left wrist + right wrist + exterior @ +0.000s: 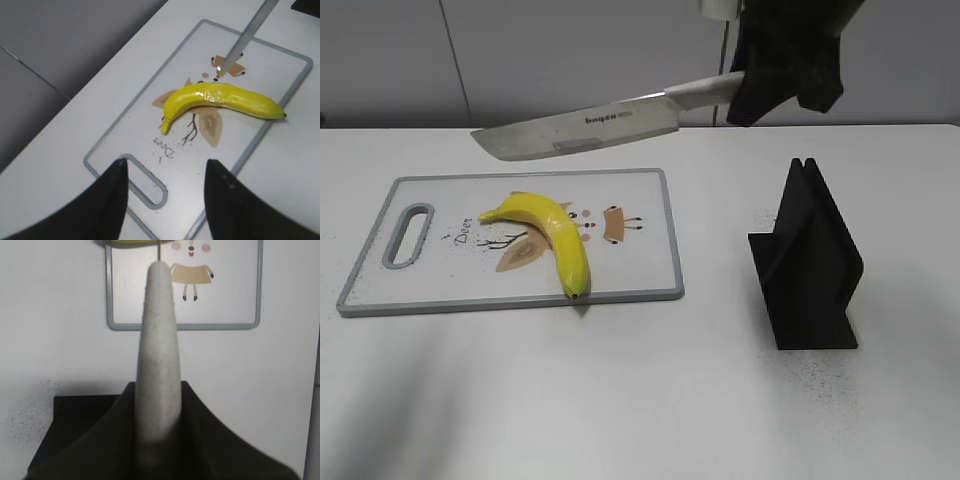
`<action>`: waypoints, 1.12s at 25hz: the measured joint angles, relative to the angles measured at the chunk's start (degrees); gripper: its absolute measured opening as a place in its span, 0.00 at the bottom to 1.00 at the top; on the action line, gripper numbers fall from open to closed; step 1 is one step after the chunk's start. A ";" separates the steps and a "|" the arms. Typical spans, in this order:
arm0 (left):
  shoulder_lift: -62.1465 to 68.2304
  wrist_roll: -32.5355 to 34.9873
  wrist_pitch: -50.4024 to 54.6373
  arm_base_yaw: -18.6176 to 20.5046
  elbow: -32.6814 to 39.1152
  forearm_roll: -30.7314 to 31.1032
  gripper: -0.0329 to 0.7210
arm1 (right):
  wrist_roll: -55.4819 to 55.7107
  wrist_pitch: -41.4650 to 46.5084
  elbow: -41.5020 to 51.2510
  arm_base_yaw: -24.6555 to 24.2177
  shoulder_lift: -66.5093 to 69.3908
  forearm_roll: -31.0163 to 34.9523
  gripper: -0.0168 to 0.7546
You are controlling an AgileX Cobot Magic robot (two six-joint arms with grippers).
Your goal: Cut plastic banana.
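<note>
A yellow plastic banana (552, 232) lies whole on the white cutting board (440, 280), also in the left wrist view (220, 100). My right gripper (760, 85) is shut on the white handle (159, 355) of a large knife (582, 128), holding the blade level in the air above the board's far edge. The blade tip shows in the left wrist view (247, 35). My left gripper (165, 175) is open and empty above the board's handle slot (150, 185); it is out of the exterior view.
A black knife stand (808, 262) stands upright on the white table to the right of the board, and shows under the gripper in the right wrist view (75, 430). The board (125, 290) has a grey rim. A grey wall is behind the table.
</note>
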 joint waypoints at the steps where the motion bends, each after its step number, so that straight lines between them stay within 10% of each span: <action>1: 1.88 1.82 0.10 0.00 -1.78 -0.46 0.68 | -1.31 0.00 -0.86 0.00 0.95 0.99 0.26; 19: 27.82 17.50 6.92 -6.73 -23.54 -3.90 0.80 | -6.51 -0.12 -16.64 0.77 13.78 8.00 0.26; 28: 31.39 17.56 6.92 -6.83 -24.09 -1.37 0.42 | -7.17 -0.66 -16.83 0.77 13.78 8.00 0.26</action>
